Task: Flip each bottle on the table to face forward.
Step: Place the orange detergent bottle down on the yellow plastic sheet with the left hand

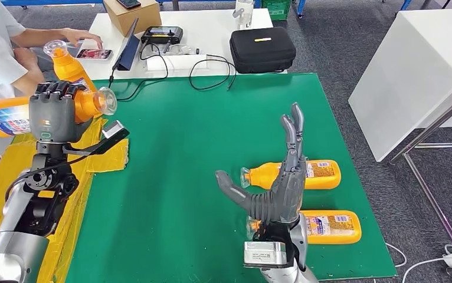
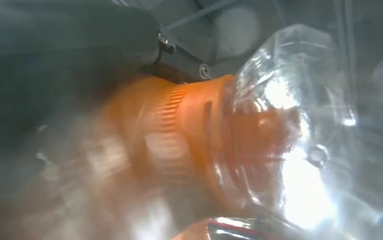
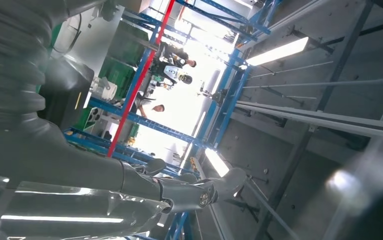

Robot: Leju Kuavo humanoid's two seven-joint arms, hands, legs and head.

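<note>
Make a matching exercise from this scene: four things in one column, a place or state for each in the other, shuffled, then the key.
Things
1. left hand
2. right hand
3. black case
4. yellow mat

Places or states
A. on the white table beyond the green mat
B. holds an orange bottle off the table
C. along the green mat's left edge
D. open, fingers up, above two lying bottles

Pairs: 1-B, 2-D, 3-A, 4-C
</note>
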